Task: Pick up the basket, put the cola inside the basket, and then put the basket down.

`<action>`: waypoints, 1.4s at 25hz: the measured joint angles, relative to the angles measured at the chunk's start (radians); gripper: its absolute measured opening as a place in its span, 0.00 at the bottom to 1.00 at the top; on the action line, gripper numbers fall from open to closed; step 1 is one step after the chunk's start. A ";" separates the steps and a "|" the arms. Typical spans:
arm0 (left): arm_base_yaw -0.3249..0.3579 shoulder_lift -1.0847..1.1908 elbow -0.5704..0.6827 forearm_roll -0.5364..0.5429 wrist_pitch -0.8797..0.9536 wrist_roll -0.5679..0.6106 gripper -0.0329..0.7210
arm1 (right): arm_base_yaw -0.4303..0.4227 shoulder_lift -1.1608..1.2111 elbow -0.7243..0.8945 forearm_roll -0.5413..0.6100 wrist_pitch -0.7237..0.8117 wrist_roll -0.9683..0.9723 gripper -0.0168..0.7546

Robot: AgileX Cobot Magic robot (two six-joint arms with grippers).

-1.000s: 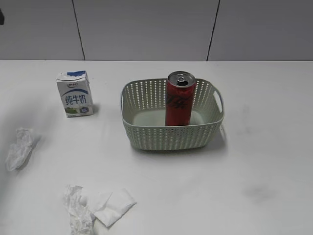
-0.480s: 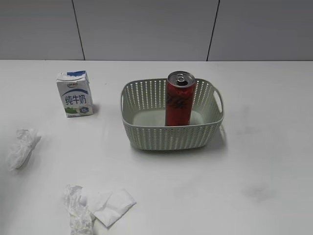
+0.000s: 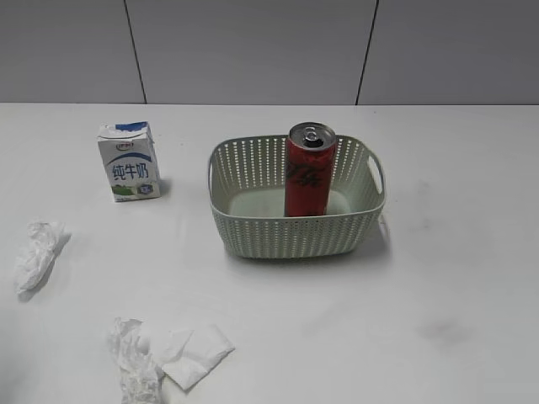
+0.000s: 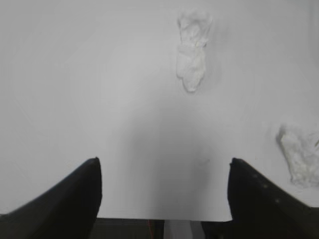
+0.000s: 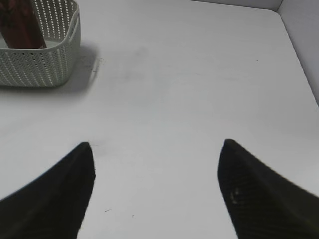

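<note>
The pale green basket [image 3: 296, 223] stands on the white table at the middle. The red cola can [image 3: 309, 172] stands upright inside it, its silver top above the rim. Neither arm shows in the exterior view. In the right wrist view the basket [image 5: 50, 59] with the cola [image 5: 20, 25] sits at the top left, well away from my open, empty right gripper [image 5: 155, 149]. My left gripper [image 4: 164, 167] is open and empty over bare table near the table's front edge.
A white-and-blue milk carton [image 3: 128, 162] stands left of the basket. Crumpled tissues lie at the left [image 3: 35, 254] and front left [image 3: 164, 353]; two show in the left wrist view [image 4: 193, 50] [image 4: 301, 154]. A grey wall runs behind the table.
A faint shadow over the table's left side has drawn off. The basket, cola and carton have not moved.
</note>
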 joint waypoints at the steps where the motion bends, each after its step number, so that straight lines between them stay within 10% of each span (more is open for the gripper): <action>1: 0.000 -0.028 0.046 0.009 -0.010 0.000 0.83 | 0.000 0.000 0.000 0.000 0.000 0.000 0.78; 12: 0.000 -0.398 0.433 0.013 -0.103 0.000 0.83 | 0.000 0.000 0.000 -0.005 0.000 0.000 0.78; 35: 0.000 -0.986 0.452 0.014 -0.116 0.003 0.83 | 0.000 -0.001 0.000 -0.005 0.000 0.000 0.78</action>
